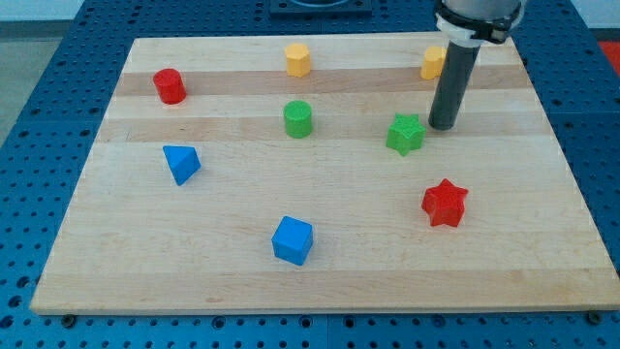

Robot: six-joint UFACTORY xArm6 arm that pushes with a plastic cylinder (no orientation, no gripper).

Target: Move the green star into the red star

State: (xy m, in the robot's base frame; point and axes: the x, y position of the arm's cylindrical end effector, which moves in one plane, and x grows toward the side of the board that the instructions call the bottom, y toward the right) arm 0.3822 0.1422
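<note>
Green star (405, 134) upright, my tip (443, 126) just right.

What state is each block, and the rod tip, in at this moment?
Green star: flat, beside my tip.
My tip: on board, just right of green star.
Red star: flat, apart from green star.
Green cylinder: upright.
Red cylinder: upright.
Blue cube: alone.

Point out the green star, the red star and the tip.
green star (406, 134): camera view, its top face.
red star (445, 202): camera view, its top face.
my tip (443, 126): camera view, rod's very end.
</note>
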